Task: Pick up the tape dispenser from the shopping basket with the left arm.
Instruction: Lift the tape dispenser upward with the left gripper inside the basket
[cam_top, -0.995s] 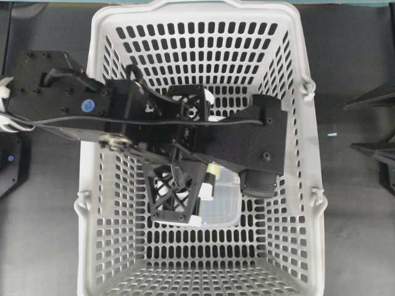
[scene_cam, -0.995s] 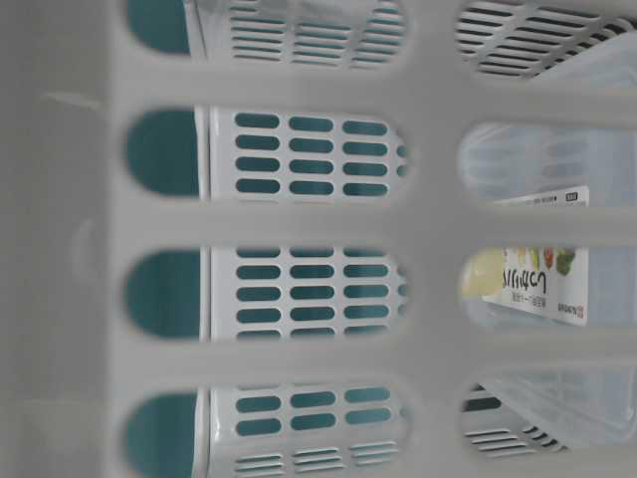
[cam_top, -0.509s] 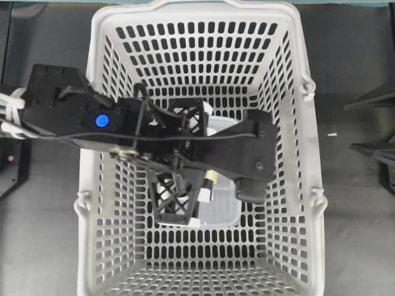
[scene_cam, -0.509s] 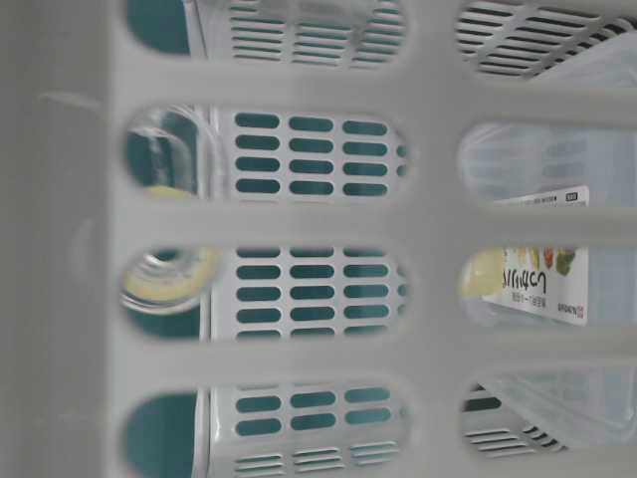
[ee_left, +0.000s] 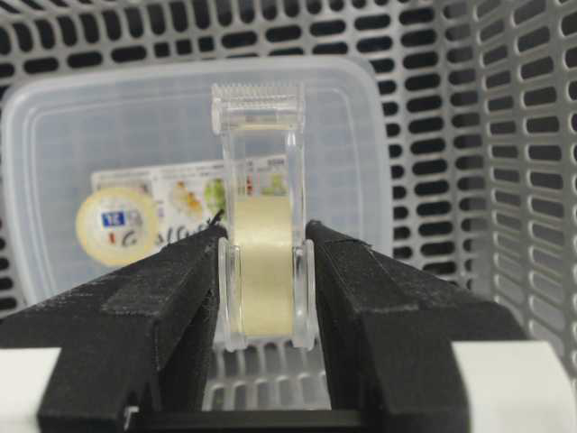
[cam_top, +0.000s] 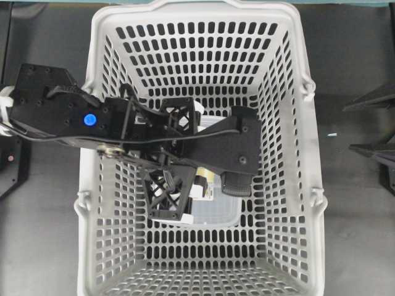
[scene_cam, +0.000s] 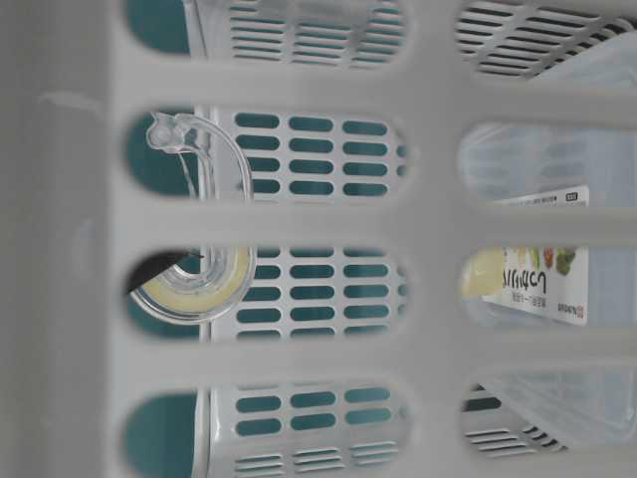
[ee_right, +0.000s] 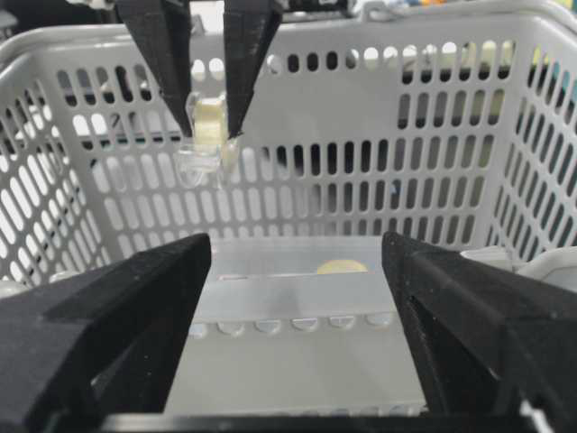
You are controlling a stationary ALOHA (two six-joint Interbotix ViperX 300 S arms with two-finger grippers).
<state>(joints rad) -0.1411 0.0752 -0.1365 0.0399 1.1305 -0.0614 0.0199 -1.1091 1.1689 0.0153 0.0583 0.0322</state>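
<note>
The tape dispenser [ee_left: 266,262] is a clear plastic holder with a pale yellow roll. My left gripper [ee_left: 264,239] is shut on it, one black pad on each flat side, cutter end pointing away. The right wrist view shows the dispenser [ee_right: 207,126] hanging between the left fingers [ee_right: 171,63], well above the basket floor. The table-level view shows the dispenser [scene_cam: 194,279] through a wall slot. The left arm [cam_top: 89,120] reaches over the light-grey shopping basket [cam_top: 99,61] from the left. My right gripper [ee_right: 296,244] stands open with nothing in it.
A flat translucent lidded box [ee_left: 135,135] with a printed label lies on the basket floor [cam_top: 219,213], under the held dispenser. Slotted basket walls [ee_left: 505,135] stand close on the right. Dark table surface [cam_top: 358,234] surrounds the basket.
The left arm has shifted left in the overhead view with the dispenser in its grip. The dispenser has come into the table-level view, where it was absent a second ago.
</note>
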